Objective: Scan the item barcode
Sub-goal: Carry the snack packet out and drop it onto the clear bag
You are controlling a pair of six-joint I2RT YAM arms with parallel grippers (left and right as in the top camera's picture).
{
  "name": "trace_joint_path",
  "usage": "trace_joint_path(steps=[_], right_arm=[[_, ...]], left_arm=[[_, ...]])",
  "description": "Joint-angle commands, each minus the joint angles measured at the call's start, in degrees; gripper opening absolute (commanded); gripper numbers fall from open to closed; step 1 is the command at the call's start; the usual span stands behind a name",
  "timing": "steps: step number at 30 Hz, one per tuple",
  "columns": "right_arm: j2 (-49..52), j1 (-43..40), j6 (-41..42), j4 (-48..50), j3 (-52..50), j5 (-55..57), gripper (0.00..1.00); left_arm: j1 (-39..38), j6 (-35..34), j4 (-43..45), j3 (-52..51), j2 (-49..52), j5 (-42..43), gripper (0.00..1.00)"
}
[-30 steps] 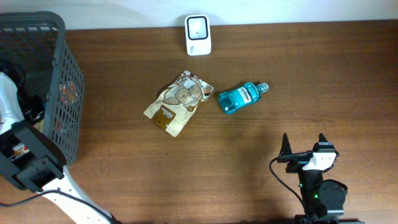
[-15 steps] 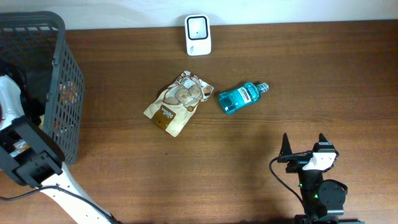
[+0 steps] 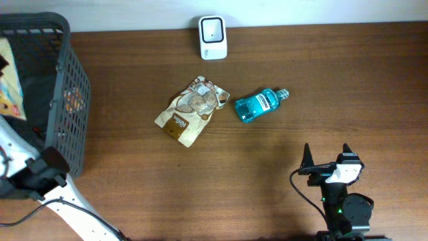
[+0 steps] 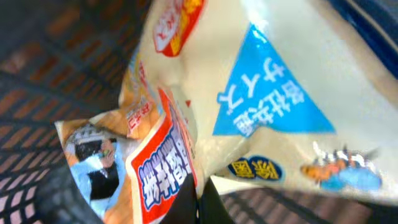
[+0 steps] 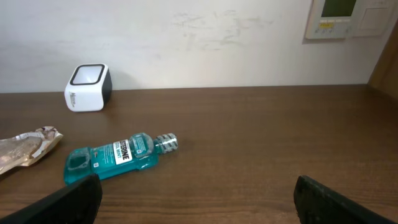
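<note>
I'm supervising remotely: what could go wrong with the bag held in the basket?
The bag looks pinched at a crumpled fold, so it may slip.
It might snag on the basket wall coming out.
No barcode shows on its visible side, so the scanner may miss it.

The packet of vacuum-cleaner bags is cream-coloured and crumpled. It carries a blue triangle of white Japanese characters, a red-and-orange logo at one corner and a red-bordered blue-lettered label on a folded flap. It hangs tilted inside the grey mesh basket [image 3: 70, 100], far left of the scanner [image 3: 213, 37] and well apart from it. The scanner is a small white box with a dark-rimmed window, standing upright.
</note>
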Motion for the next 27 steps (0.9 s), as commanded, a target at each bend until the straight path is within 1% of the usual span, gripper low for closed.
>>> trace_joint_path(steps=[1, 3, 4, 6, 8, 11, 12, 13, 15, 16, 18, 19, 21, 24, 27], right_arm=[[-0.4, -0.3, 0.0, -0.2, -0.5, 0.5, 0.98], [-0.4, -0.3, 0.0, -0.2, -0.5, 0.5, 0.98], [-0.4, -0.3, 0.0, -0.2, -0.5, 0.5, 0.98], [-0.4, -0.3, 0.0, -0.2, -0.5, 0.5, 0.98], [-0.4, -0.3, 0.0, -0.2, -0.5, 0.5, 0.98], [-0.4, -0.3, 0.0, -0.2, -0.5, 0.5, 0.98], [-0.4, -0.3, 0.0, -0.2, -0.5, 0.5, 0.98], [-0.4, -0.3, 0.0, -0.2, -0.5, 0.5, 0.98], [-0.4, -0.3, 0.0, -0.2, -0.5, 0.5, 0.98], [-0.4, -0.3, 0.0, -0.2, -0.5, 0.5, 0.98], [-0.4, -0.3, 0.0, -0.2, -0.5, 0.5, 0.98], [-0.4, -0.3, 0.0, -0.2, -0.5, 0.5, 0.98], [-0.4, -0.3, 0.0, -0.2, -0.5, 0.5, 0.98], [-0.4, -0.3, 0.0, -0.2, -0.5, 0.5, 0.98], [-0.4, -0.3, 0.0, -0.2, -0.5, 0.5, 0.98]], left_arm=[[-0.2, -1.9, -1.3, 6.1, -4.6, 8.3, 0.00], [-1.7, -1.9, -1.8, 6.1, -8.1, 16.0, 0.00], [-4.1, -1.9, -1.8, 6.1, -11.0, 20.3, 0.00], [-8.5, -1.9, -1.4, 6.1, -14.4, 20.6, 0.00], [-13.9, -1.9, -1.3, 6.1, -17.3, 18.9, 0.00], [-27.6, -1.8, -2.0, 5.5, -18.5, 17.1, 0.00], [-32.7, -1.6, -2.0, 3.6, -18.2, 16.2, 0.00], [-35.4, -1.7, -2.0, 1.6, -18.2, 15.2, 0.00], [-43.8, -1.7, -2.0, -7.5, -18.1, 9.5, 0.00], [-48.0, -1.7, -1.9, -14.4, -18.1, 5.9, 0.00], [-53.4, -3.5, -0.3, -26.3, -18.1, 1.8, 0.00], [-56.1, -4.8, 2.4, -33.6, -18.1, 1.4, 0.00], [-60.6, -6.8, 11.2, -48.0, -18.1, 1.5, 0.00], [-64.7, -10.5, 22.3, -62.6, -18.1, 1.5, 0.00], [-66.9, -16.0, 32.7, -72.7, -18.1, 1.6, 0.00]])
